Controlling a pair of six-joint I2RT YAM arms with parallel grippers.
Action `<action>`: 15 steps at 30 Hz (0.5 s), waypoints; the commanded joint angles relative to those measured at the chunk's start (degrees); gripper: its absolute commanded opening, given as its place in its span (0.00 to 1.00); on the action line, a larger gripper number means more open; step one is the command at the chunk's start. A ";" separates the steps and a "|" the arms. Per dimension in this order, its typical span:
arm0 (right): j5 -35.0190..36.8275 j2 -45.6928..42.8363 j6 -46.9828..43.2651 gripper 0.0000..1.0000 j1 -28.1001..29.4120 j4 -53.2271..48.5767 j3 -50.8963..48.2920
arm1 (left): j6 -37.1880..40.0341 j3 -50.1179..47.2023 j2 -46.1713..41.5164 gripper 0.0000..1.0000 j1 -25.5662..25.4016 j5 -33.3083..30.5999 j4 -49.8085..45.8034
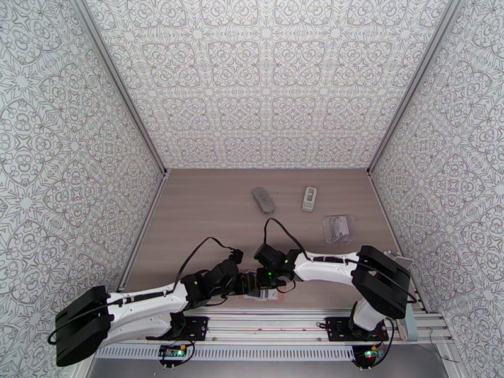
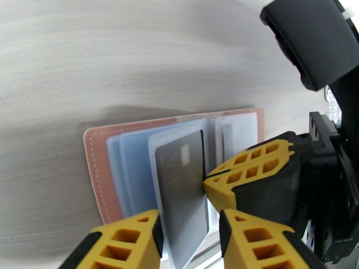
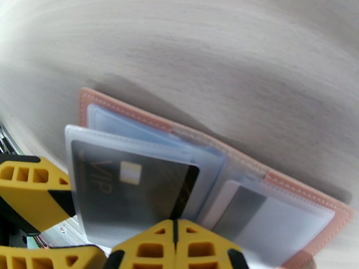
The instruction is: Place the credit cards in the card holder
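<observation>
Three walls [image 1: 264, 77] box in the workspace, all papered in the same busy grey-and-white floral pattern, with pale metal strips running up the corners. The desk [image 1: 208, 209] is a light greyish wood-grain, pretty bare. At the far end there's a grey oblong thing [image 1: 263, 199], with a small silvery remote-like gadget [image 1: 309, 198] near it. A clear plastic box [image 1: 337, 228] sits well to the right. A metal rail [image 1: 283, 326] runs along the near edge where both arms are bolted.

Both arms lean in toward the middle of that near edge, over the card holder [image 2: 96, 167]. It's pink with white stitching, lying open and flat on the desk, with clear sleeves fanned out.

One sleeve stands up off the rest with a dark card [image 3: 134, 193] in it, and you can read "VIP" next to a chip. A pale card [image 3: 251, 211] with a grey patch sits in a sleeve on the other half.

The right gripper [image 3: 175, 223] is pressed fully together, with its tip right against the dark card's edge. The left gripper [image 2: 188, 216] has its fingers spread some, one on each side of that raised sleeve. I honestly can't tell if they're pinching it or just sitting either side.
</observation>
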 commanded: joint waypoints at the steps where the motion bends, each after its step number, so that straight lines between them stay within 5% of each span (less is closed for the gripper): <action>1: 0.47 0.30 -0.04 0.00 0.44 0.09 0.52 | 0.43 1.50 -1.00 0.41 -0.72 0.39 -0.24; 15: 0.40 0.36 -0.02 0.00 0.42 0.27 0.61 | 0.46 2.76 -3.24 0.42 -1.05 -1.31 -4.73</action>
